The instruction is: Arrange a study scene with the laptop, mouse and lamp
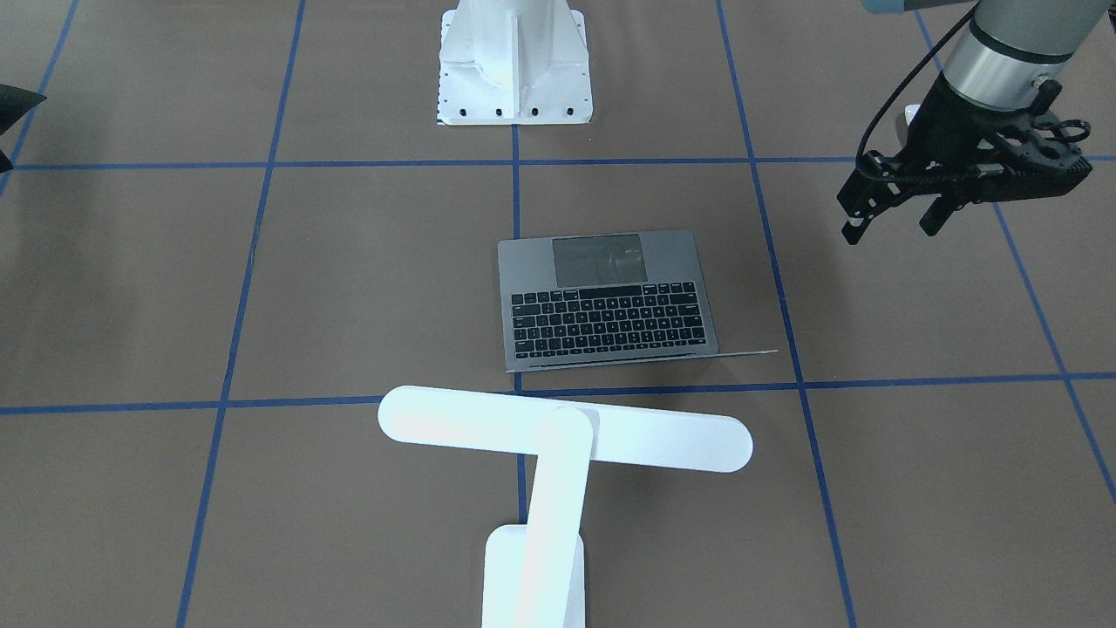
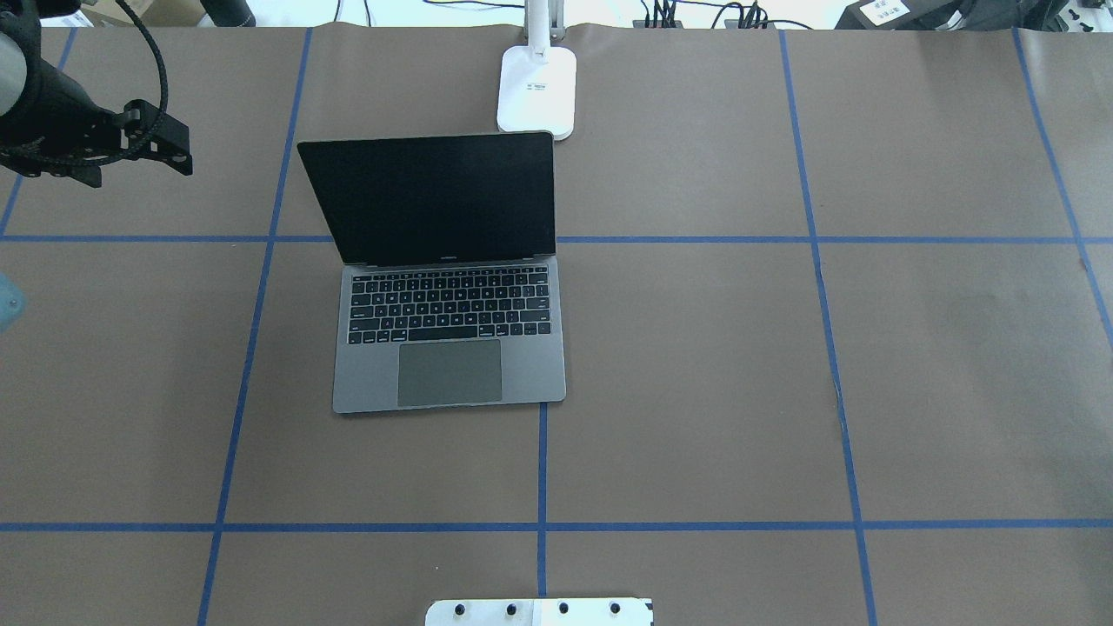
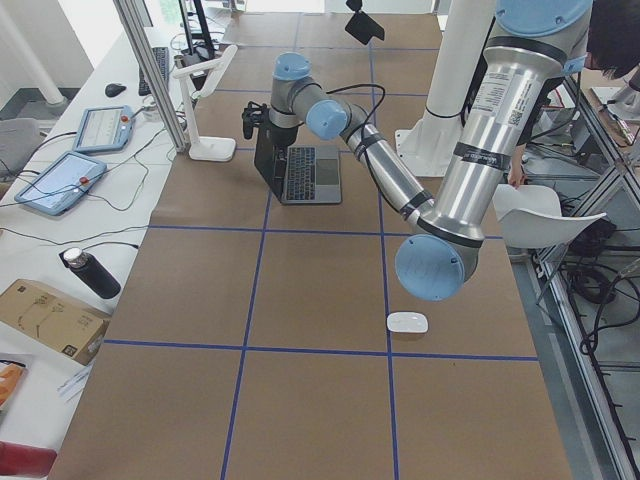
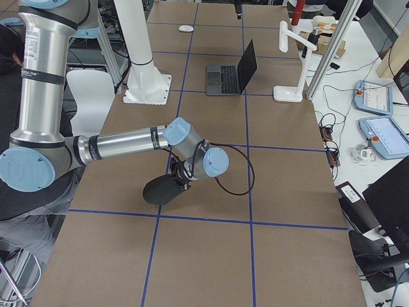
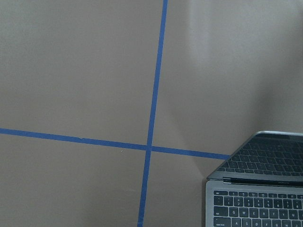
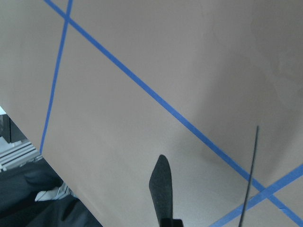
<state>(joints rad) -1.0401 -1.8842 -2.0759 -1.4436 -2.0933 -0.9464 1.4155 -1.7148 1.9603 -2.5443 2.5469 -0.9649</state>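
Note:
The laptop (image 2: pixel 448 348) stands open at mid-table, its dark screen (image 2: pixel 430 196) upright. The white lamp (image 1: pixel 567 432) stands behind it, with its base (image 2: pixel 537 87) at the far edge. The white mouse (image 3: pixel 407 322) lies alone near the table's left end, far from both. My left gripper (image 1: pixel 896 222) is open and empty, hovering left of the laptop. It also shows in the overhead view (image 2: pixel 130 156). My right gripper (image 4: pixel 185 174) holds a black mat (image 4: pixel 160 190) above the table's right end. The mat shows edge-on in the right wrist view (image 6: pixel 161 184).
The white ribbed pedestal (image 1: pixel 514 61) stands at the robot's side of the table. Blue tape lines (image 2: pixel 542 461) grid the brown tabletop. A side bench beyond the lamp carries tablets (image 3: pixel 60 180), a bottle (image 3: pixel 90 272) and a cardboard box (image 3: pixel 50 318).

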